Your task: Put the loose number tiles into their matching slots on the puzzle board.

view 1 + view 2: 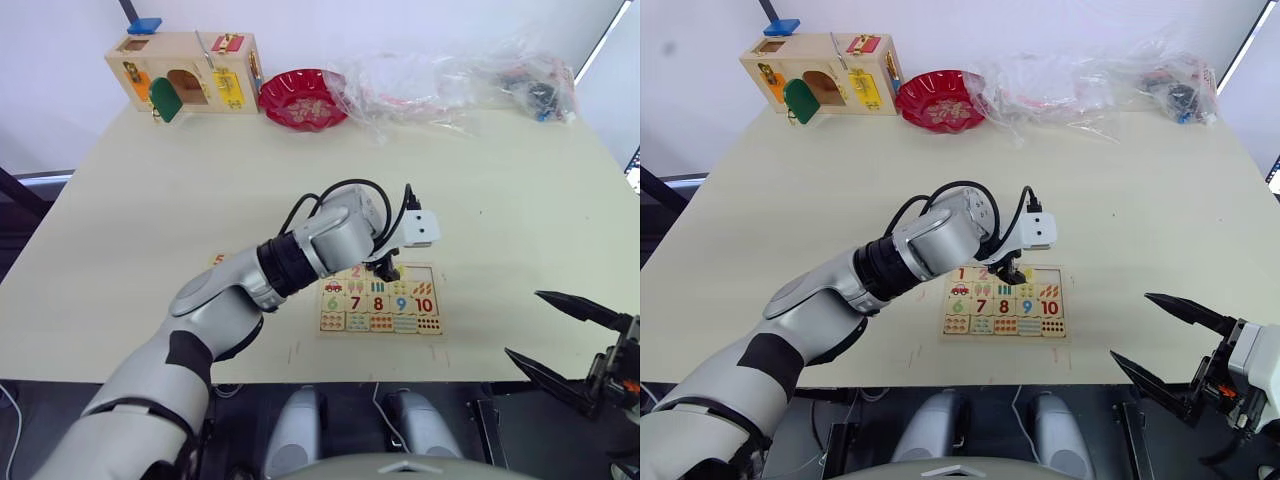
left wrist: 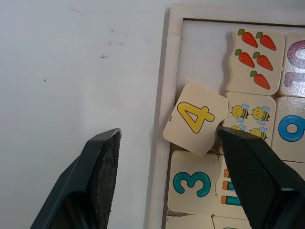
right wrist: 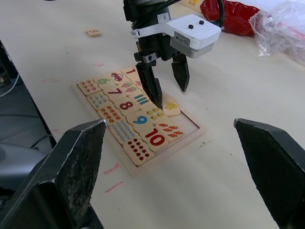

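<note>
The puzzle board (image 3: 135, 170) lies on the pale table (image 1: 500, 230), near the edge closest to the robot. The left gripper (image 3: 167, 88) hangs just above the board's far row, and its two black fingers are spread wide with nothing between them. Under it sits the yellow 4 tile (image 2: 196, 119), tilted and only partly in its slot, with one corner up on the board's rim. One finger (image 2: 255, 171) is just beside that tile. The 3 tile (image 2: 192, 183) lies flat in its slot next to the 4. The end slot (image 2: 205, 50) beside the 4 is bare wood. The 5 tile (image 3: 93, 32) lies loose on the table, well away from the board. The right gripper (image 1: 1160, 340) hangs off the table edge, away from the board, spread wide and holding nothing.
</note>
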`<state>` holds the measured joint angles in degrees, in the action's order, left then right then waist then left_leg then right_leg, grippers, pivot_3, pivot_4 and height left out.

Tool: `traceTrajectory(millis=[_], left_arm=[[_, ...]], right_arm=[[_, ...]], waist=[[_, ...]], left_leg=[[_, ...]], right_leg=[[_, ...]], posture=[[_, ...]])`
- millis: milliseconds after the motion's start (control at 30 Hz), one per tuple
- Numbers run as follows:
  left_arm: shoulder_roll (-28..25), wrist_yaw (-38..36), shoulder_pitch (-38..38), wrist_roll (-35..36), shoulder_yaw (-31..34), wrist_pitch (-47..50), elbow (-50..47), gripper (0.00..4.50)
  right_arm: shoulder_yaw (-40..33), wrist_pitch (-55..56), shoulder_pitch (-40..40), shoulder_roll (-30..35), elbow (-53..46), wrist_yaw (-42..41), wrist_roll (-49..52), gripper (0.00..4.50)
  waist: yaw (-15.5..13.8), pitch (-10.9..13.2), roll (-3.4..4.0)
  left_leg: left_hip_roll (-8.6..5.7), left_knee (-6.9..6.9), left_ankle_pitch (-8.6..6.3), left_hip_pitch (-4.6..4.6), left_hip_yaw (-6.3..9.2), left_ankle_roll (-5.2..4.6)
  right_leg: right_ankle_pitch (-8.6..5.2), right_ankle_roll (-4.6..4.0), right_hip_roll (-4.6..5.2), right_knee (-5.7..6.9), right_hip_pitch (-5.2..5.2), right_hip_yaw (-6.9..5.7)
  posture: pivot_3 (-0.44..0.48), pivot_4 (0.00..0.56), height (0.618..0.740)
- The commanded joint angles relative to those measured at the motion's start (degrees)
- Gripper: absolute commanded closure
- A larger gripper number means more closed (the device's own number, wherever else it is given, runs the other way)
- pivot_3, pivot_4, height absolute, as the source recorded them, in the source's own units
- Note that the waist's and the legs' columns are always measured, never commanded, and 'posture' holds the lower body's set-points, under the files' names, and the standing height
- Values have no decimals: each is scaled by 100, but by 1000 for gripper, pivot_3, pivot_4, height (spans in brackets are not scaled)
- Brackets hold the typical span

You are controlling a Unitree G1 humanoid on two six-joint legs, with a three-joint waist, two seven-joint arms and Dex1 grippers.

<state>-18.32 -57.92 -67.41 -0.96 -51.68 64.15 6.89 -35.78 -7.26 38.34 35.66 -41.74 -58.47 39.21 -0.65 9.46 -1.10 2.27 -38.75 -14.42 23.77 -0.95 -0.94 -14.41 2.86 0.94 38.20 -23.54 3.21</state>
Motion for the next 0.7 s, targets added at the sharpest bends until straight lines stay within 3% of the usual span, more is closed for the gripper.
traceTrajectory(millis=[33,133,333,633,700], left_arm=[[-194,-185,-201,33,287,-228,-113,1089],[-398,-401,-288,80,430,-485,-55,1089],[-767,-1020,-148,396,1184,-1925,235,1089],[-536,-1639,214,416,1750,-4694,1633,1089],[-348,-1885,182,476,1838,-4957,2073,1474]], right_arm=[[-30,91,31,-20,-111,-7,26,0],[-33,93,24,-17,-107,-10,29,0],[-21,100,-24,2,-39,-34,25,0],[-47,79,-124,47,90,-103,41,0],[-57,69,-139,58,120,-130,48,0]], waist=[[4,0,0],[3,1,1],[-2,0,1],[-17,-3,7],[-18,-3,7]], left_leg=[[0,0,0,0,0,0],[0,0,0,0,0,0],[0,0,0,1,-2,0],[0,-1,0,3,-4,0],[-2,-1,0,3,-4,0]], right_leg=[[0,0,0,0,0,0],[0,0,0,0,-1,0],[0,-1,1,-1,-1,0],[1,-1,1,-3,-1,1],[2,0,2,-6,1,1]], posture=[[0,150,740],[0,150,740],[0,150,740],[0,150,740],[0,150,740]])
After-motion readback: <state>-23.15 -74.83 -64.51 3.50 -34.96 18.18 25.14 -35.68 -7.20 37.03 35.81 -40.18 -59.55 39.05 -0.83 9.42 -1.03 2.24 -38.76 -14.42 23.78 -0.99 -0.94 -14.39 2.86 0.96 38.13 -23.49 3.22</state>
